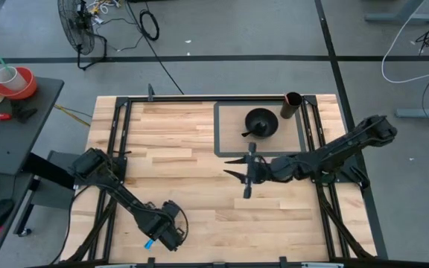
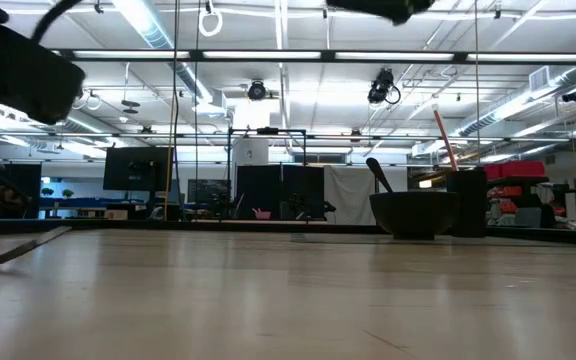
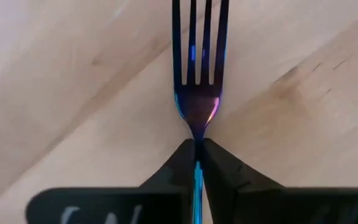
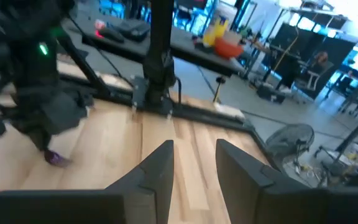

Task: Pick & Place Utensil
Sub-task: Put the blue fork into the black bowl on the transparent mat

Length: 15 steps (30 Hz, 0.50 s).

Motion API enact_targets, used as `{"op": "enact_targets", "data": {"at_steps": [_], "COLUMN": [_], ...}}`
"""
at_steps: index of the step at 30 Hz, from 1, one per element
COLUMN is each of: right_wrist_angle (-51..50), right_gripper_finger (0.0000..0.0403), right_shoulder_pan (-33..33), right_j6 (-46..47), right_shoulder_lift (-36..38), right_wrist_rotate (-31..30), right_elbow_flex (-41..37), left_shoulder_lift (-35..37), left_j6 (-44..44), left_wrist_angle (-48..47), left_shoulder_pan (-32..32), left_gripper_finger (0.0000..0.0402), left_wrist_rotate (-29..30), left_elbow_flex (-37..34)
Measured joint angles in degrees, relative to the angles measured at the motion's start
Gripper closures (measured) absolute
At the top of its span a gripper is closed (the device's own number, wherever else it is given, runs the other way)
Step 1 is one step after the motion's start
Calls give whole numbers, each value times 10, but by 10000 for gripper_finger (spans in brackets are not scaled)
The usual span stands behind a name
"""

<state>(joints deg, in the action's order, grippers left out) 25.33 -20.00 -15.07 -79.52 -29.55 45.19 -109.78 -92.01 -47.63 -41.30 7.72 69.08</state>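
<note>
The iridescent fork (image 3: pixel 197 74) is clamped by its neck between the closed fingers of the left gripper (image 3: pixel 196 163) — low over the wooden table (image 1: pixel 192 141), near its front edge. The right gripper (image 4: pixel 193 163) is held mid-table — fingers parted, empty — beside the black bowl (image 1: pixel 261 122).

Wooden table (image 1: pixel 199 134): tan grey-edged mat (image 1: pixel 226 145) far right, bowl (image 1: pixel 261 123) on it, cup (image 1: pixel 292 105) beside.
</note>
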Motion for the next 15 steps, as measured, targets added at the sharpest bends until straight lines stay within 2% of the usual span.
{"op": "enact_targets", "data": {"at_steps": [2,4,8,15], "right_wrist_angle": [-2,-8,-44,-177], "right_gripper_finger": [279,279,279,279], "right_shoulder_pan": [-8,-15,-24,-28], "right_j6": [-3,-5,-8,70], "right_shoulder_lift": [17,28,38,38], "right_wrist_rotate": [2,4,5,1], "right_elbow_flex": [0,0,0,0], "left_shoulder_lift": [-1,-2,-3,-3], "left_j6": [50,109,238,501], "left_wrist_angle": [-2,-4,21,161], "left_shoulder_pan": [12,33,82,170], "left_gripper_finger": [365,362,376,391], "left_wrist_rotate": [15,55,106,112], "left_elbow_flex": [0,-1,-2,-1]}}
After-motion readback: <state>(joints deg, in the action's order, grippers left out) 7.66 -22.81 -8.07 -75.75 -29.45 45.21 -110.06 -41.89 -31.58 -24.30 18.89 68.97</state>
